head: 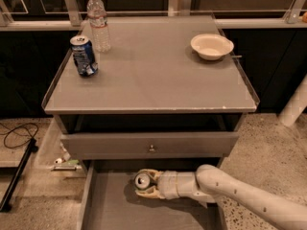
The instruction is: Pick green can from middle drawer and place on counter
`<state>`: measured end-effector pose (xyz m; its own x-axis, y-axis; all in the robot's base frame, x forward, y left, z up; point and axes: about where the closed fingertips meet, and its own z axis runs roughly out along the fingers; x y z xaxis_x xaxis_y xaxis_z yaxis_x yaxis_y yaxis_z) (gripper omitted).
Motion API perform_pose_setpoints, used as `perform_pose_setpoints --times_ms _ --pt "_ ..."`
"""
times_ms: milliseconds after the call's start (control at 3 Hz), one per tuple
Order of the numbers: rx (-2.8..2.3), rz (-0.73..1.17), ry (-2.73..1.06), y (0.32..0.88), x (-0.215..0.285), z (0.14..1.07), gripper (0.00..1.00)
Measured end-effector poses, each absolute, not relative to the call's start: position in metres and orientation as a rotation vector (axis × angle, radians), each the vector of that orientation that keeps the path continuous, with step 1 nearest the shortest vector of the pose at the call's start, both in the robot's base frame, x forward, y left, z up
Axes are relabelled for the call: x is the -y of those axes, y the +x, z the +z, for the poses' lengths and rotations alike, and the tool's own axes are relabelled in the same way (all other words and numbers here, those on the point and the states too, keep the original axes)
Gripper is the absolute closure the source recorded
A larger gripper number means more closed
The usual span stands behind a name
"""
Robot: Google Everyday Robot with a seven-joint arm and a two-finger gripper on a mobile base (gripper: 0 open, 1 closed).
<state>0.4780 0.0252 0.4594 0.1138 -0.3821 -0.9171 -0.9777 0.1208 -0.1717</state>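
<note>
The middle drawer (115, 210) is pulled open below the counter (153, 75). My gripper (144, 182) reaches into it from the right, near the back. Its fingers (147, 191) sit on either side of a small can (142, 180) with its silver top facing up and left. The can's body is hidden by the fingers, so its green colour hardly shows.
On the counter stand a blue can (84, 55) and a clear water bottle (98, 22) at the back left, and a white bowl (211, 46) at the back right. A closed drawer front with a small knob (152, 149) is just above the open drawer. A black cable (19, 133) lies on the floor at left.
</note>
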Motion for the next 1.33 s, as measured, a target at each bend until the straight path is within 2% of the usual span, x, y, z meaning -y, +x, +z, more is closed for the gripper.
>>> perform_pose_setpoints --times_ms 1000,1333 --pt "-1.481 0.572 -1.365 0.423 0.068 0.581 1.0" --pt "-1.462 0.523 -1.405 0.431 0.083 0.631 1.0"
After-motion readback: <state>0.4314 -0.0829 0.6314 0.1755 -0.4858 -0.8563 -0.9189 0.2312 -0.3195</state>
